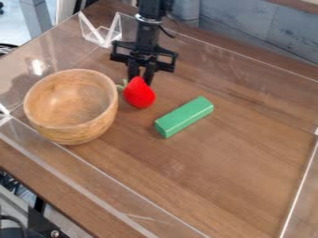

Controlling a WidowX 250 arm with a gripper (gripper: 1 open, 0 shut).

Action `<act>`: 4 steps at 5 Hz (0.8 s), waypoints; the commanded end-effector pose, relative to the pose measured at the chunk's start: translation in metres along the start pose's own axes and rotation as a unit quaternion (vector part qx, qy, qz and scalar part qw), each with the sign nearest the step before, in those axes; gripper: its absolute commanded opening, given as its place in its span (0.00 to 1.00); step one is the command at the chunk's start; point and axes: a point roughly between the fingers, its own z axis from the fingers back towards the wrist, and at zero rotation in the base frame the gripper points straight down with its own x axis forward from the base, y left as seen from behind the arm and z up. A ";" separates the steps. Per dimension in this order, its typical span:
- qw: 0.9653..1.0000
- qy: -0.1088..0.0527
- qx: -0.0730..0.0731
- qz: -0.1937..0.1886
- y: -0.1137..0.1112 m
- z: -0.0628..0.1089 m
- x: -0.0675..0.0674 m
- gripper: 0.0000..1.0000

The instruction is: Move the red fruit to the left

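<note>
Red and rounded, the red fruit (139, 92) rests on the wooden table (224, 177), just beside the right rim of the wooden bowl (71, 105) and near the upper left end of the green block (184, 116), without touching the block. The gripper (143, 73) stands directly above the fruit, pointing steeply down, and its dark fingers are drawn in narrow around the top of the fruit; the grip appears to be clamped on the fruit's upper part, though the exact contact points are too small to confirm. Judged from its appearance, the fruit is a light, rigid toy with a smooth, glossy skin, so it is likely to slip or roll if it is squeezed off-centre. The recommended hold is across the widest part of the body, below the green leafy top, with the fingers on opposite sides. Because the bowl stands immediately to the left, the move probably requires lifting the fruit clear of the bowl rim, or routing it in front of the bowl, before setting it down.
</note>
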 end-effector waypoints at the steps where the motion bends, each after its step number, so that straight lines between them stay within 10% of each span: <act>1: 0.998 -0.029 -0.023 0.042 0.012 0.039 0.003 0.00; 4: 1.000 -0.023 -0.011 0.016 0.047 0.032 0.018 0.00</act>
